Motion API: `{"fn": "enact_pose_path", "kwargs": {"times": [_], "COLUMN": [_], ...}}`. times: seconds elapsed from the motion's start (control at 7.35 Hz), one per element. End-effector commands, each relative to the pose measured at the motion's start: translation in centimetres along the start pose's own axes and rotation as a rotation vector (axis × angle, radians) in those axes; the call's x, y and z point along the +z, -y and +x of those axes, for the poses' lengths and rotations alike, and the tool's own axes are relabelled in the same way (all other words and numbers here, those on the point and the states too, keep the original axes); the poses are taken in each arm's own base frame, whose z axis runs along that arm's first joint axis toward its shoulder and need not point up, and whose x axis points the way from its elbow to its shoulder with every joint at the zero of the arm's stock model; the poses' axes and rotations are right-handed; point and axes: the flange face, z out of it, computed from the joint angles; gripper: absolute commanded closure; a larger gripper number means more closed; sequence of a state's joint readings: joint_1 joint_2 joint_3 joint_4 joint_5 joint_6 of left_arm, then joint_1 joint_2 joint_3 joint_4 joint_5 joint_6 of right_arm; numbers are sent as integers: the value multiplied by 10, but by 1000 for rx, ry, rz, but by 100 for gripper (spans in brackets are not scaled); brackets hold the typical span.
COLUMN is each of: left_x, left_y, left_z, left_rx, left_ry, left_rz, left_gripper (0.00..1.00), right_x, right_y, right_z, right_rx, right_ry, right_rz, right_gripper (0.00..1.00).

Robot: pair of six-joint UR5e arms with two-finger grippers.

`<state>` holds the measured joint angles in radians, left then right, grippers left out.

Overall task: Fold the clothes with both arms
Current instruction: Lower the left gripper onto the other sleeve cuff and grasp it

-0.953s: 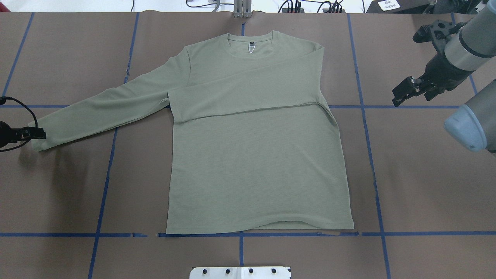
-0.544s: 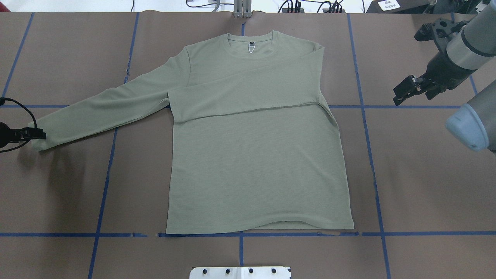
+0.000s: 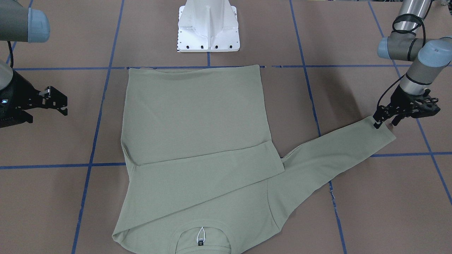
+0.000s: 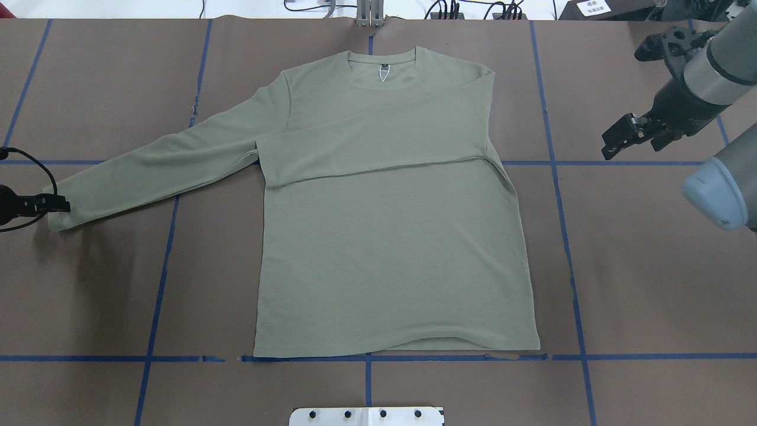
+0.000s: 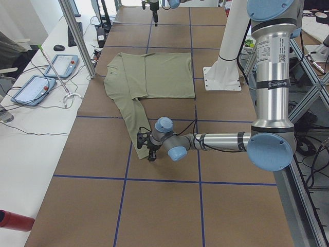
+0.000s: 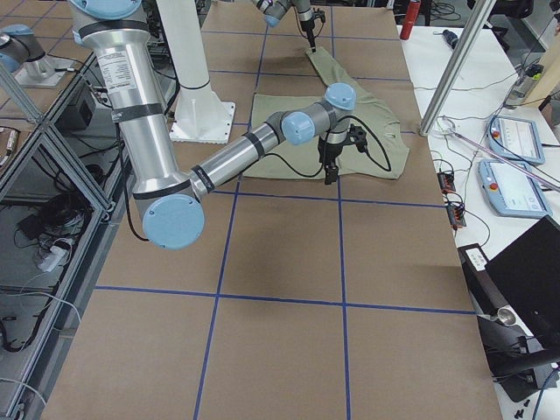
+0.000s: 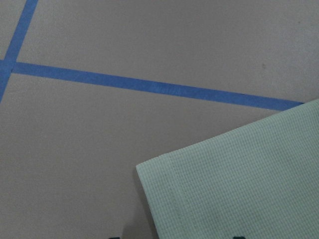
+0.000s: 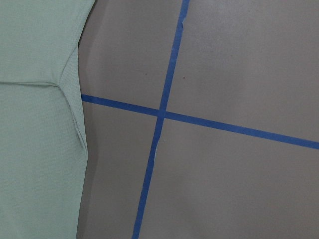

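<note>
Our left claw (image 4: 59,205) sits wide at the nine-o'clock cuff (image 7: 209,199), which we reckon it must pinch and fold across the shirt (image 4: 390,248); our right claw (image 4: 610,144) hovers wide at two o'clock.

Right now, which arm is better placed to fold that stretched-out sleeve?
The left arm: its jaws sit at the outstretched sleeve's cuff; the right arm hangs beside the shirt's opposite side.

The brown, blue-taped surface (image 4: 650,284) carries a pale sage-green long-sleeved knit shirt (image 4: 390,248) spread flat mid-frame, and a white metal base plate (image 4: 366,416) at bottom centre.
</note>
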<state>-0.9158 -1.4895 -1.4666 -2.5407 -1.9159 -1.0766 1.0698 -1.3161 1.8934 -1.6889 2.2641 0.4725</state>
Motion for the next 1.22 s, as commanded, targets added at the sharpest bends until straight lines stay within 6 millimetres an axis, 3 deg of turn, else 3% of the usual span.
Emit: {"fn": "enact_pose_path", "kwargs": {"times": [0.0,0.41,0.68,1.09], "left_x": [0,0,0,1], "left_y": [0,0,0,0], "left_z": [0,0,0,-1], "left_rx": [-2,-6,-6,-7], "left_ry": [0,3,3,5], "left_rz": [0,-2,-2,-1], "left_gripper": [26,30,43,50], "right_x": [0,1,1,0], "right_y": [0,-1,-1,-1], "right_z": [1,2,2,3], "right_rx": [2,3,1,3], "right_ry": [-1,-1,-1,-2], "right_rz": [-1,-2,-2,-2], "right_gripper": [0,0,0,0]}}
